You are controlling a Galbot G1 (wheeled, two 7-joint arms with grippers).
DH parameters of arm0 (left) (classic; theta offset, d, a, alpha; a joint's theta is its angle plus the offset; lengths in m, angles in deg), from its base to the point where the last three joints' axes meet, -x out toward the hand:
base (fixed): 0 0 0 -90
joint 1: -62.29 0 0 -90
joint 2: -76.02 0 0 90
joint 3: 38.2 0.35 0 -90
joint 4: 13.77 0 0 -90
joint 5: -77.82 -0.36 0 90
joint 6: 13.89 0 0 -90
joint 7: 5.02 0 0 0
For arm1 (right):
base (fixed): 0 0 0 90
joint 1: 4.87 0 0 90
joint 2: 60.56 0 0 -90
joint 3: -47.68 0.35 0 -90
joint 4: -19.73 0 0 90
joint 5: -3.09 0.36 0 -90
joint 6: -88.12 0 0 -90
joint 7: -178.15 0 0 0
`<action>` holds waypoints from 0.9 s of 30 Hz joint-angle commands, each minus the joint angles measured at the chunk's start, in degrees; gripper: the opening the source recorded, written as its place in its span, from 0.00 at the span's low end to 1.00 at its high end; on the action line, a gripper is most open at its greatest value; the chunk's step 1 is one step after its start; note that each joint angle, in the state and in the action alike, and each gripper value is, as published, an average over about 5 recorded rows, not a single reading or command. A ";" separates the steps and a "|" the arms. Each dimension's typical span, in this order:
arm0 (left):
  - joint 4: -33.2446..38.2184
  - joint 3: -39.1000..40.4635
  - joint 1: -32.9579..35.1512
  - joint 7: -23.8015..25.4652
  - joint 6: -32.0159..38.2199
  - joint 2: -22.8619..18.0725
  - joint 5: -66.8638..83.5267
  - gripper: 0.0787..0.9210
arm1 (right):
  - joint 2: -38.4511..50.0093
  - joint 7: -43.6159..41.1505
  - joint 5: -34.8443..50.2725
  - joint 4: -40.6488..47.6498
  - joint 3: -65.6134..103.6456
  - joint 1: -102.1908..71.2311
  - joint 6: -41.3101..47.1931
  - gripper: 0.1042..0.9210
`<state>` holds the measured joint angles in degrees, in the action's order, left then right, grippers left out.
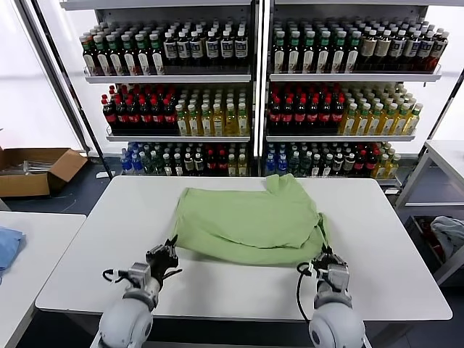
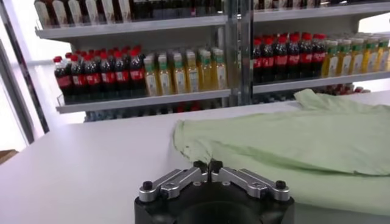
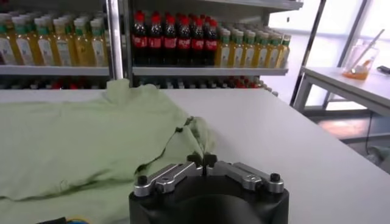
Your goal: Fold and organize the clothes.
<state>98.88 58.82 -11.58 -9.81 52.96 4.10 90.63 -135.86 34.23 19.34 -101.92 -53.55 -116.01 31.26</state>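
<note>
The light green polo shirt (image 1: 250,221) lies on the white table (image 1: 109,239), bunched in loose folds, with one sleeve pointing toward the far edge. Its graphic and buttons are hidden. My left gripper (image 1: 170,246) is raised above the table at the shirt's near left corner. In the left wrist view the left gripper (image 2: 208,165) has its fingertips pressed together right at the cloth's edge (image 2: 189,143). My right gripper (image 1: 325,254) is at the near right corner. In the right wrist view the right gripper (image 3: 202,159) is shut where the green cloth (image 3: 195,137) runs into the tips.
Shelves of bottles (image 1: 246,94) stand behind the table. A cardboard box (image 1: 32,170) lies on the floor at the left. A blue cloth (image 1: 7,246) lies on a side table at the left. Another table (image 1: 446,156) and a grey-blue cloth (image 1: 448,233) are at the right.
</note>
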 commanded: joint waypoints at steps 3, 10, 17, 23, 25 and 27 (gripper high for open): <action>13.51 -2.82 23.26 -0.64 1.70 0.99 -3.85 0.01 | 1.93 3.13 -2.63 -6.93 0.20 -16.21 -0.09 0.02; 12.93 -1.26 26.22 -0.50 2.27 -1.41 -6.44 0.01 | 2.28 2.99 -3.07 -6.42 -0.26 -17.57 -0.28 0.19; 17.44 -2.39 23.89 -1.21 2.70 -2.08 -3.90 0.16 | 1.35 2.68 -2.07 -10.61 0.82 -14.26 -1.11 0.44; 18.25 -4.74 13.66 -1.95 3.93 -1.90 -1.68 0.36 | 0.32 0.22 1.35 -10.57 6.44 -3.24 -3.32 0.66; 16.38 -5.66 9.18 -1.77 4.11 -0.94 0.04 0.43 | 1.07 -1.20 3.60 -8.98 8.71 1.73 -4.51 0.74; 13.63 -6.15 4.39 -1.15 3.96 0.49 2.25 0.49 | 2.35 -3.08 5.58 -6.56 10.35 6.60 -5.23 0.80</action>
<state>114.36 55.20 7.05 -11.22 56.07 2.49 87.94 -134.49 34.38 20.27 -110.07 -48.77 -121.95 28.34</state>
